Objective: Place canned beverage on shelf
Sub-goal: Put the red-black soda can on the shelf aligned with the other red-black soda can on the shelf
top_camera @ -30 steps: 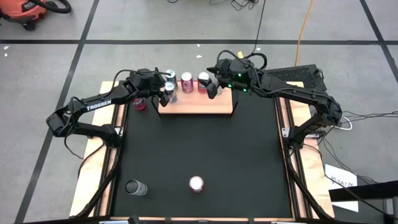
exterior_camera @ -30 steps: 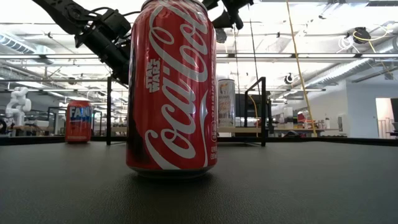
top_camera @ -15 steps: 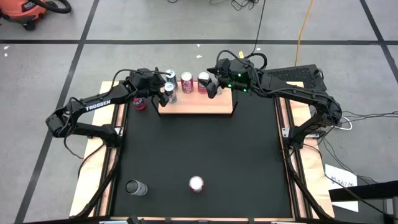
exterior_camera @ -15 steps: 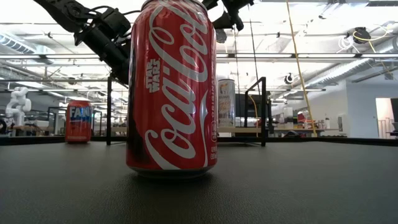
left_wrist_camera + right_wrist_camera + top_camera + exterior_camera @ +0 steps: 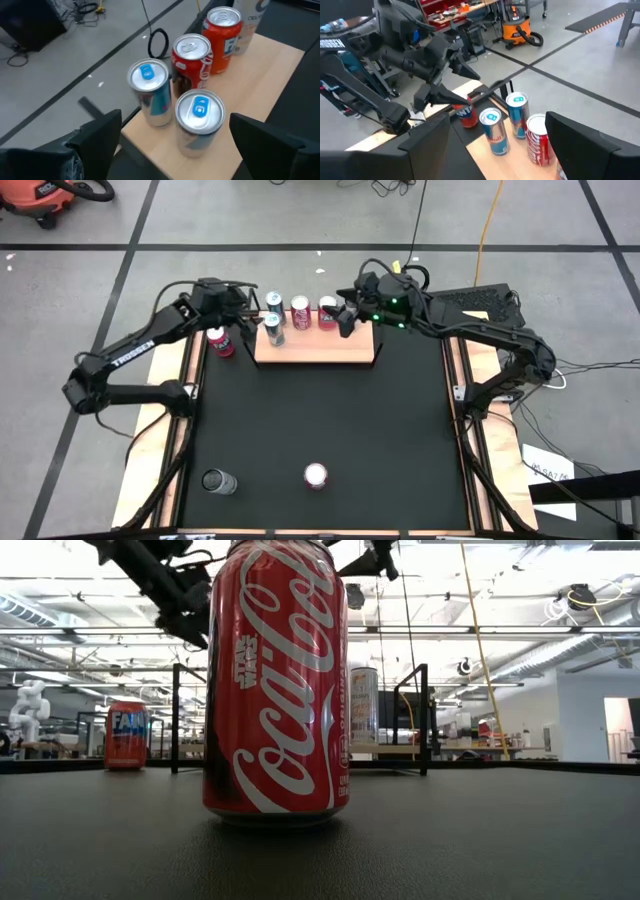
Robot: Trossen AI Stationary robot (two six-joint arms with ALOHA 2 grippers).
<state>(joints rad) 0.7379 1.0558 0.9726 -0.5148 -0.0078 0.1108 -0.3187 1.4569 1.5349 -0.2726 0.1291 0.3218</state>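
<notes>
Both hands, left (image 5: 244,327) and right (image 5: 345,318), hang spread apart over the shelf (image 5: 318,347) holding five cans.

I see both arms stretched toward the table's far edge. My left tool (image 5: 240,327) hangs near the far left corner, fingers spread; my right tool (image 5: 343,317) hovers mid-edge, fingers likewise apart.

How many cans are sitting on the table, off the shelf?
3. A Fanta can stands just off the left end of the shelf. A Coca-Cola can is at front centre. A dark can is at front left. None looks hidden.
</notes>
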